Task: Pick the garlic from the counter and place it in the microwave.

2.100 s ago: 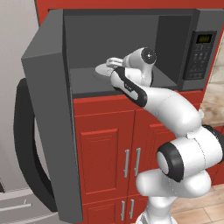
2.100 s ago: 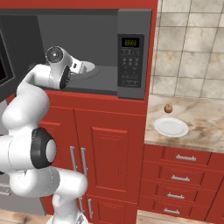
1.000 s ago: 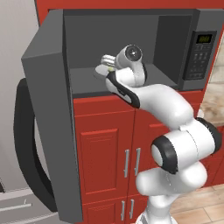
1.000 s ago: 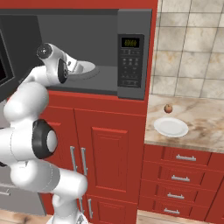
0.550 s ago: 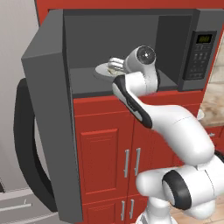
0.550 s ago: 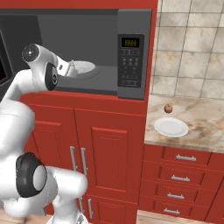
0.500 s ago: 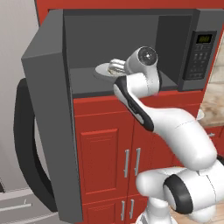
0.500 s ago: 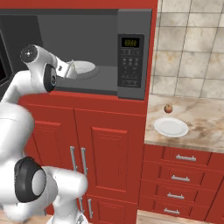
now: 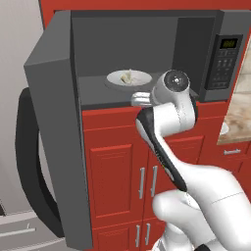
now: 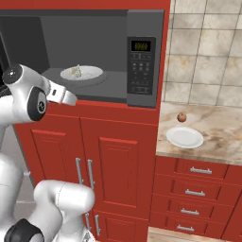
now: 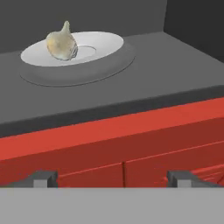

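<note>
Red cabinet doors (image 10: pixel 116 160) fill the space under the microwave (image 10: pixel 94 52), whose door (image 9: pixel 56 147) hangs wide open. Outside the cavity, level with its front lip, the gripper (image 11: pixel 111 178) has its fingertips (image 11: pixel 41 178) spread wide, holding nothing; only their tops show in the hand view, but they can be seen in the right base view. Inside, the garlic (image 11: pixel 61 43) rests on the plate (image 11: pixel 98 43) over the turntable. Well to the right, the counter (image 10: pixel 222 130) carries a second white plate (image 10: pixel 185 137) and a small reddish-brown item (image 10: pixel 181 117), too small to identify, before tan wall tiles (image 10: pixel 208 52).
</note>
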Controlling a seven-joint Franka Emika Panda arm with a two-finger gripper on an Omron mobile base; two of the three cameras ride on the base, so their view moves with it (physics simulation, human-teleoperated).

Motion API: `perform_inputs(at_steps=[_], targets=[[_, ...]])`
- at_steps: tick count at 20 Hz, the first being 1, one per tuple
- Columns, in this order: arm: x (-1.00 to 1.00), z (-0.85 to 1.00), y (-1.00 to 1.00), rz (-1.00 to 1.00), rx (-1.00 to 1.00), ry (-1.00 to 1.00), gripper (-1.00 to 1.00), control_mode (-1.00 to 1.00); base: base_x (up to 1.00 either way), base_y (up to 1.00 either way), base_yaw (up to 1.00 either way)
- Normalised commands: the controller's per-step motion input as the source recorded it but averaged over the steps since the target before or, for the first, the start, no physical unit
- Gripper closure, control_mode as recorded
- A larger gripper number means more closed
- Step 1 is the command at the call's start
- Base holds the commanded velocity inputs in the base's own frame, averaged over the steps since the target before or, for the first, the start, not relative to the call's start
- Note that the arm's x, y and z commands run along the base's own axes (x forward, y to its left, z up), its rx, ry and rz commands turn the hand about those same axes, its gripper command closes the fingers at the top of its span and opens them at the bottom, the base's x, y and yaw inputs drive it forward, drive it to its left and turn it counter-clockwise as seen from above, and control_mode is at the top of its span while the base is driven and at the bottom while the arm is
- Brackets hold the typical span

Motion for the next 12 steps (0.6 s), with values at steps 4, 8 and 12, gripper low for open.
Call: perform_inputs(at_steps=[4,8,12], targets=[[-1.0,-0.71,-0.01,0.0,-0.03,0.18,-1.0,-1.0,0.0,0.0,0.0],[-1.0,-0.61,-0.19,0.0,0.02,0.18,-1.0,-1.0,0.0,0.0,0.0],[-1.0,-0.68,-0.25,0.0,0.12,0.17,-1.0,-1.0,0.0,0.0,0.0]])
